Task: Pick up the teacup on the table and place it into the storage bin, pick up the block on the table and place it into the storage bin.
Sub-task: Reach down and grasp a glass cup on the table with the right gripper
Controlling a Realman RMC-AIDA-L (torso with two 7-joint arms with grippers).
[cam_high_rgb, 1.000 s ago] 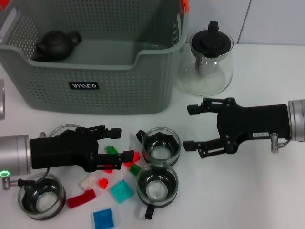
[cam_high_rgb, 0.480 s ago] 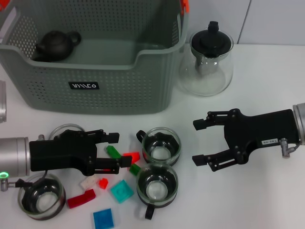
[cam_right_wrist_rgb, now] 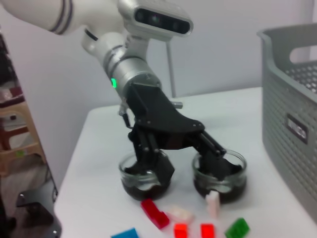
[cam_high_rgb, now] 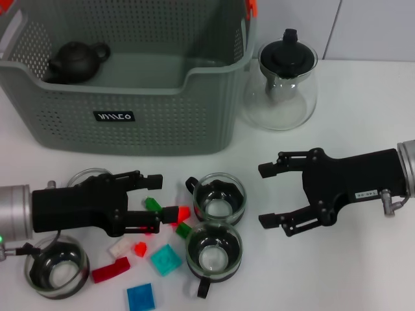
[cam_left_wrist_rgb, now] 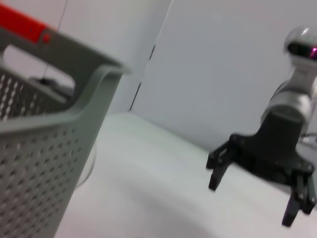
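Grippers: left gripper (cam_high_rgb: 166,196) open over blocks (cam_high_rgb: 166,260); right gripper (cam_high_rgb: 266,195) open beside teacup (cam_high_rgb: 220,197).

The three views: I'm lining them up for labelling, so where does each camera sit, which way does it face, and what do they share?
Head view: high on the robot, facing forward and down at bin, cups and blocks; left gripper and right gripper show.
Left wrist view: low by the bin wall, facing across the table toward the right gripper.
Right wrist view: low, facing the left gripper over the blocks.
Shared: all three show the bin.
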